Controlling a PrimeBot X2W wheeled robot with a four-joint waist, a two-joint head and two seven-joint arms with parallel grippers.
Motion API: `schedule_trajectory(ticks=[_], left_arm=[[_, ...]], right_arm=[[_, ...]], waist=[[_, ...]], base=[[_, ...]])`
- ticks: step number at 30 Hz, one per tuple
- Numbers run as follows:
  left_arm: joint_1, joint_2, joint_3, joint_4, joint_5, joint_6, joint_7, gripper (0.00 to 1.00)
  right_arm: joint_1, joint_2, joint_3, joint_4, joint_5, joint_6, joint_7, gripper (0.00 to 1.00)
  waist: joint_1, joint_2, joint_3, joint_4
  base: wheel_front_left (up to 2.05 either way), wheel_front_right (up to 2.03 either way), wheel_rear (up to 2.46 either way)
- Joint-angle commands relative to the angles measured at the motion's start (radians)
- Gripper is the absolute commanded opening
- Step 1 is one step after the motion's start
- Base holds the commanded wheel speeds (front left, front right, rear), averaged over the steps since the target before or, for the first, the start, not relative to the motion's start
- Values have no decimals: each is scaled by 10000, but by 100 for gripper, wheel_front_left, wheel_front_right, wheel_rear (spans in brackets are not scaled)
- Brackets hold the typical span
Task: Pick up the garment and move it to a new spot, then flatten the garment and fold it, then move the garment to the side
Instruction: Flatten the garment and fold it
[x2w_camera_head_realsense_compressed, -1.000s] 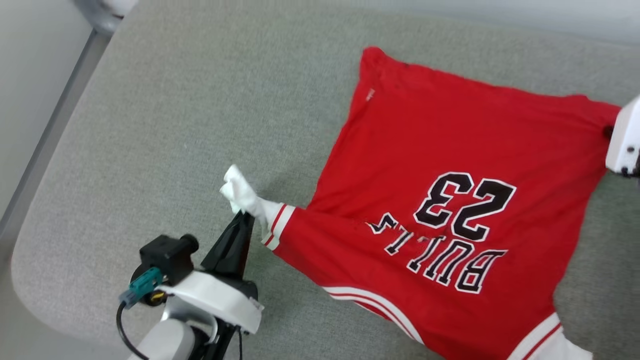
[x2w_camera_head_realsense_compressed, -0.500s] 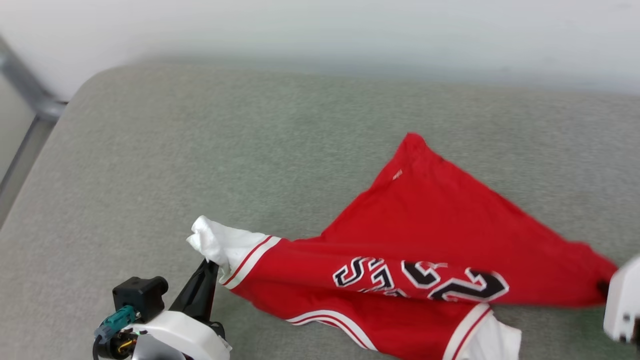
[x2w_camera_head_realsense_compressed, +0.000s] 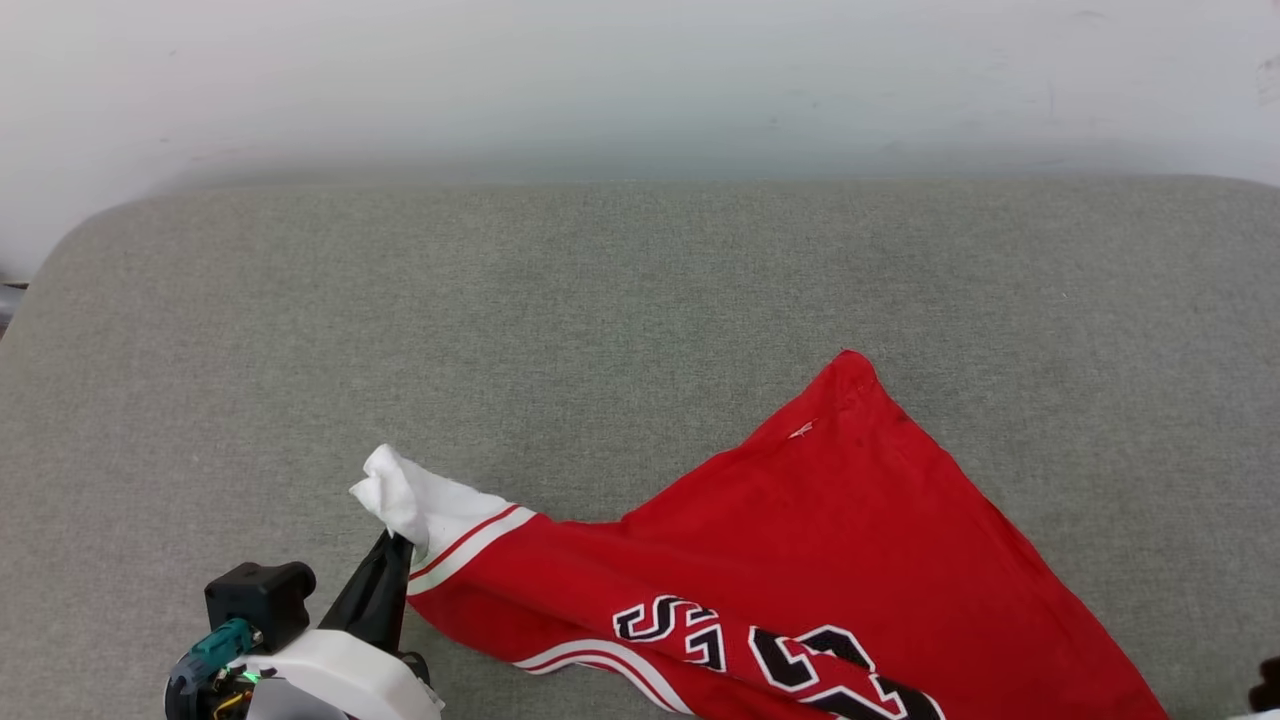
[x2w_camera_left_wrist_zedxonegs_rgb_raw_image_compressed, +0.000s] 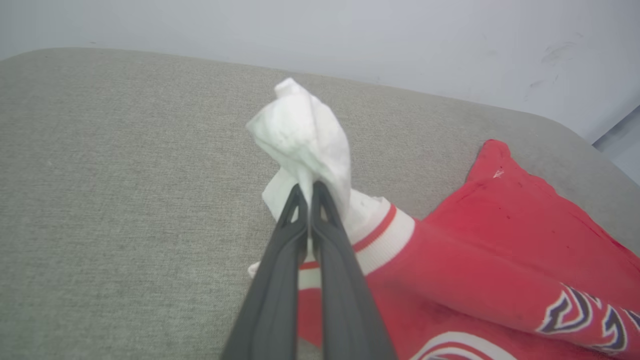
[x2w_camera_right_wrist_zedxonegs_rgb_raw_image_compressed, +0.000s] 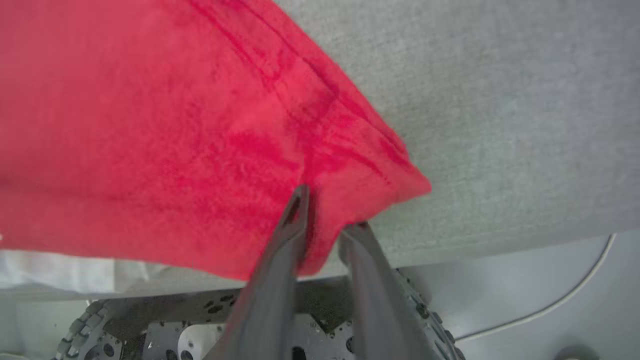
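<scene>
And there it is: the garment (x2w_camera_head_realsense_compressed: 850, 540) is seen stretched low across the near half of the grey cushion (x2w_camera_head_realsense_compressed: 500, 330), its red body spread toward the cushion's near right edge and its lettering partly tucked into a fold. The white sleeve (x2w_camera_left_wrist_zedxonegs_rgb_raw_image_compressed: 305, 135) is clamped in the left gripper (x2w_camera_left_wrist_zedxonegs_rgb_raw_image_compressed: 306, 187), jaws pressed together on the bunched cloth just above the cushion's near left part. Over at the cushion's near right edge, the right gripper (x2w_camera_right_wrist_zedxonegs_rgb_raw_image_compressed: 328, 210) is caught with its jaws a little apart and a red hem corner (x2w_camera_right_wrist_zedxonegs_rgb_raw_image_compressed: 400, 185) lying in the gap. No firm pinch is shown there, so the hold is judged loose at best.

The step in hand is judged to be the laying-out for flattening. To be done well, the cloth should be drawn taut between sleeve and corner before it is lowered, so that the folded-over band of lettering is pulled open rather than pressed in. The sleeve should be set down clear of the red body. The corner should be let go only once it is resting well in from the cushion's edge, or it may be dragged off by its own weight.

No container is to be made out; the garment is laid directly on the cushion
</scene>
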Motion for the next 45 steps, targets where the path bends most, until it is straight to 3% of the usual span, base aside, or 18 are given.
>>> schedule_trajectory(ticks=[1,11,15,19,26,31,42,43,44,45], left_arm=[[43,35,-15,-59,33,34,8,0],[-277,-5,-92,-188,213,174,-31,0],[-524,-27,-153,-335,253,95,-10,0],[-910,-105,-283,-447,342,-51,-5,0],[-1670,-368,-561,-402,426,-364,-112,0],[-2134,-537,-697,-320,463,-552,-224,0],[-2740,-870,-895,148,396,-925,-521,0],[-2749,-885,-899,212,375,-948,-554,0],[-2750,-904,-910,278,353,-949,-569,0],[-2733,-915,-922,335,325,-970,-565,0]], right_arm=[[-48,32,-62,35,107,-11,-621,100],[-1865,-132,275,723,316,-9,-5627,100],[-3161,-719,892,1543,410,-9,-6143,100],[-4710,-1454,1639,2452,920,-9,-5198,100],[-7083,-2837,3097,3169,1315,-8,-1692,100],[-8274,-3101,4027,3314,1328,-8,38,100],[-8775,-3171,5985,5280,2347,-6,1470,100],[-8733,-3153,6070,5437,2447,-5,1629,49],[-8698,-3172,6160,5555,2522,-5,1750,41],[-8693,-3196,6214,5633,2614,-5,1770,0]], waist=[[1,0,8,-13],[1,0,239,179],[1,0,628,296],[1,0,1165,590],[1,0,2040,1218],[1,0,2572,1560],[1,0,3217,1929],[1,0,3212,1938],[1,0,3180,1946],[1,0,3147,1947]], base=[[0,0,0],[0,0,0],[0,0,0],[0,0,0],[0,0,0],[0,0,0],[0,0,0],[0,0,0],[0,0,0],[0,0,0]])
